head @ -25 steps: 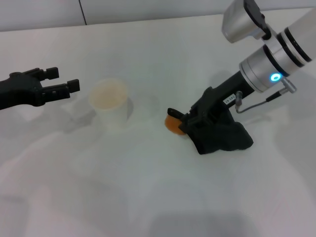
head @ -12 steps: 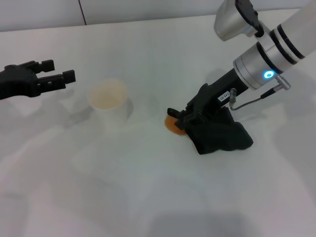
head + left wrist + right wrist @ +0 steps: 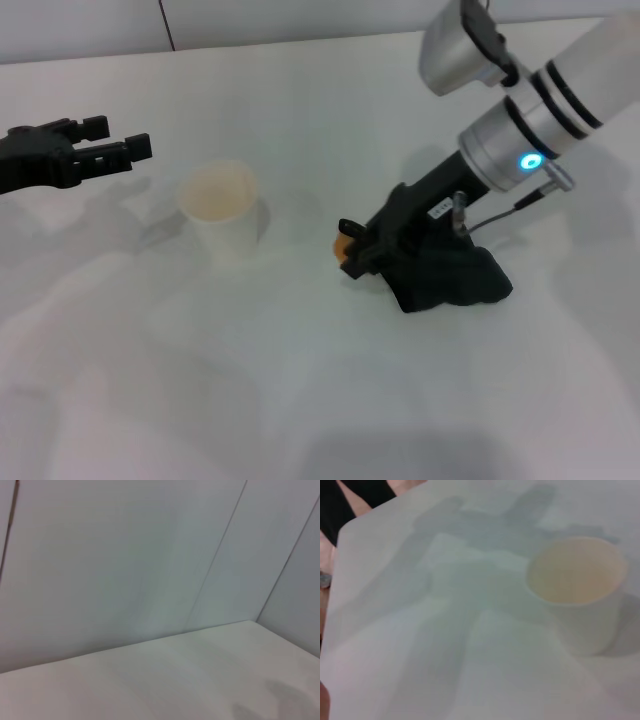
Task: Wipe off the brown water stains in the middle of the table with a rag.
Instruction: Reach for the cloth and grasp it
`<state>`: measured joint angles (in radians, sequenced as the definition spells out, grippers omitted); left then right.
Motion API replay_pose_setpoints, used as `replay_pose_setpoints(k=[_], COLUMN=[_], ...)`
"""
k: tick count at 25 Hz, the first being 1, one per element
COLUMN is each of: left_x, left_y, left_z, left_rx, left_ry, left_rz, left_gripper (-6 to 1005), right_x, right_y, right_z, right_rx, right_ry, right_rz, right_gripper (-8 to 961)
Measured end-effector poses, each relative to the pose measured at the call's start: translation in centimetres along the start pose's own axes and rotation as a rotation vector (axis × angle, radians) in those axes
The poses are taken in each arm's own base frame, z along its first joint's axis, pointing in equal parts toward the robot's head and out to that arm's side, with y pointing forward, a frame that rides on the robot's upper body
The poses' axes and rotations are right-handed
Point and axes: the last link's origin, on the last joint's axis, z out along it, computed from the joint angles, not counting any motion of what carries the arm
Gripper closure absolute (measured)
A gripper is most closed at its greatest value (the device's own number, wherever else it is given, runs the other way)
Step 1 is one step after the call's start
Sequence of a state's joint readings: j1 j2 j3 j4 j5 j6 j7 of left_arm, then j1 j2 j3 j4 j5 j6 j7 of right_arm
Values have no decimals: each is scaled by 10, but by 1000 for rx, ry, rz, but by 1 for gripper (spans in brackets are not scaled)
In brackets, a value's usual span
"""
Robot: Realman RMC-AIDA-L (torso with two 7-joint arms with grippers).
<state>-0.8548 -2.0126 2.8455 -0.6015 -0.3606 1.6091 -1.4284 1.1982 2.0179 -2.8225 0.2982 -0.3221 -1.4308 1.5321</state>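
Pinching the black rag against the white desk, the right hand is covering most of the brown water stains beside a pale cup; the left hand is hovering spread, well apart.

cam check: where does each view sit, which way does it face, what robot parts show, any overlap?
Head view: on the robot's head, looking forward and down at the table; shows left pincer far left, right pincer at the rag and stain.
Left wrist view: on the left wrist, facing wall panels and a table edge; no robot parts.
Right wrist view: on the right wrist, facing the cup; no fingers visible.
Shared: head and right wrist views both show the cup.
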Motion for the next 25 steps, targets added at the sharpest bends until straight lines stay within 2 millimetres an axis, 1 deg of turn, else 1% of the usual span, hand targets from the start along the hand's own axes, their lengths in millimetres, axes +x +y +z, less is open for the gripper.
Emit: replay_pose_setpoints(k=[5,8,13,25], left_x=[0,0,-1,-1], left_y=[0,0,0,-1], left_z=[0,0,0,0], left_rx=[0,1,3,4], left_ry=[0,0,-2,-7], left_rz=[0,-1,-2,-2], left_gripper=[133,133,133,132], right_x=[-16,-18,-20,-33], right_y=[7,12,14,21], right_z=[11,16,20,28], right_rx=[-36,-64,-66,-93], right_ry=[-2,8,9,-16], right_rz=[-47,-64,-71,-95], right_gripper=[693,691,688,681])
